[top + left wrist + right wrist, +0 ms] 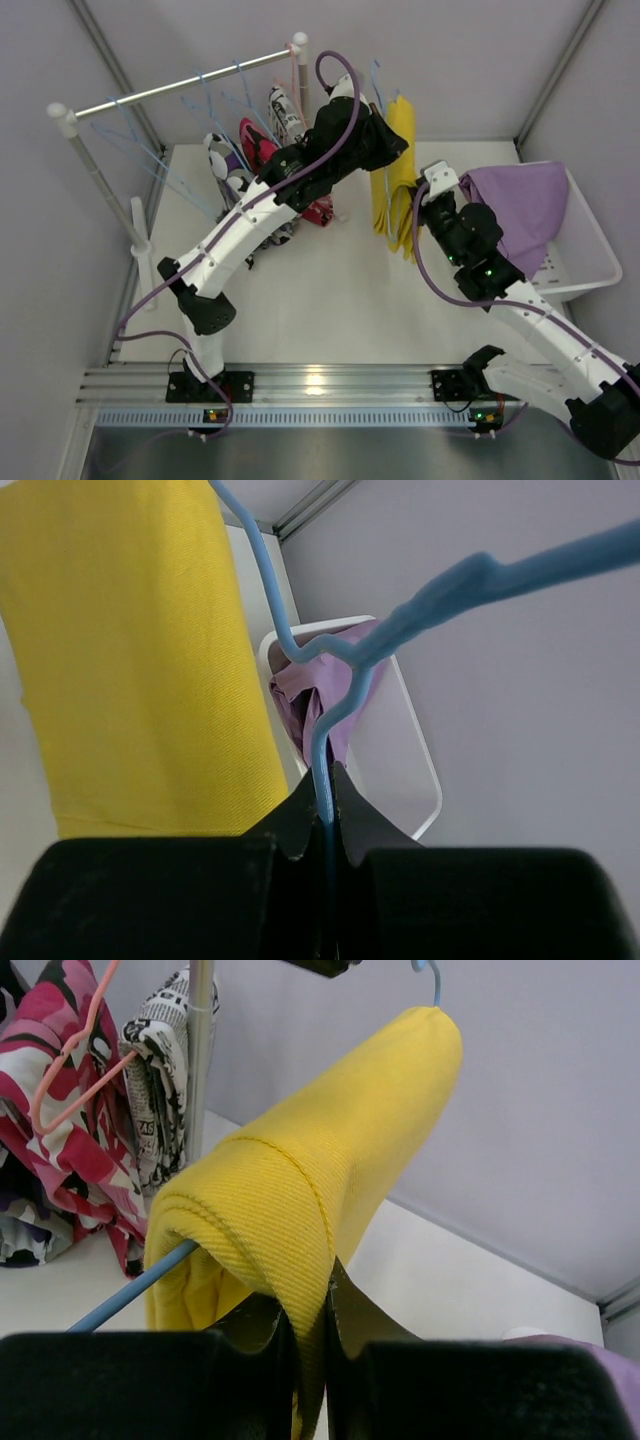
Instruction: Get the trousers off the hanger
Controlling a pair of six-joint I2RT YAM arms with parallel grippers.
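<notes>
Yellow trousers (340, 1160): folded over the lower bar of a blue hanger (460, 585), held in the air just off the R end of the rack (180, 85); appears clear of the rail; not yet off the hanger. L gripper (325, 780): fingers pressed tight together on the hanger's thin wire. R gripper (308, 1305): fingers clamped on the yellow cloth just beneath the bar. Risks, as judged: (1) R pinch looks to take little cloth at the fold; a pull could slip off, or drag one side & leave the rest draped; (2) if cloth binds on the bar, a pull loads the L grip, which sits on slim wire & could let the hanger twist or slide; (3) cloth bunching at the bar end could jam the pull. Other pairs: pink-red print (50, 1140) & black-and-white print (155, 1090) hang at the rack; lilac pair (530, 200) lies in a white basket (585, 255), well to the R of the rack. Not determinable: how many layers the R fingers hold; which part of the wire the L fingers grip; hook & hanger top covered by L arm in top view; trouser hems cut off in both wrist views; no. of pairs on the rack unclear, arm in front.
</notes>
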